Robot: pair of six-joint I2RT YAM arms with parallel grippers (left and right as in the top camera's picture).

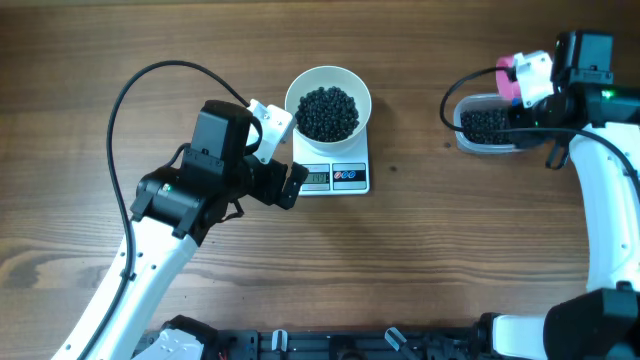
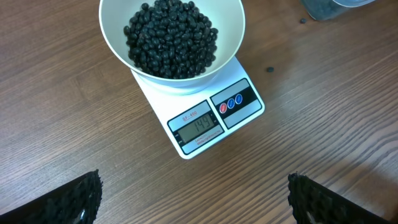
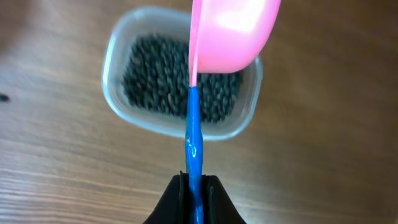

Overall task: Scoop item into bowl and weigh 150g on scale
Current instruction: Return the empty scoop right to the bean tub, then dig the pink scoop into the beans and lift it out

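Note:
The white bowl (image 1: 328,95) (image 2: 171,43) stands on the white scale (image 1: 336,178) (image 2: 214,117) and holds a heap of black beans (image 1: 328,112) (image 2: 171,38). The scale's display is lit. My left gripper (image 1: 282,150) (image 2: 194,196) hovers open just left of the scale, nothing between its fingers. My right gripper (image 1: 535,88) (image 3: 196,186) is shut on the blue handle of a pink scoop (image 1: 510,78) (image 3: 233,34), held above the clear tub (image 1: 497,126) (image 3: 180,81) of more beans.
Two stray beans lie on the wooden table (image 1: 420,260) to the right of the scale. Black cables (image 1: 150,85) arc over the table behind both arms.

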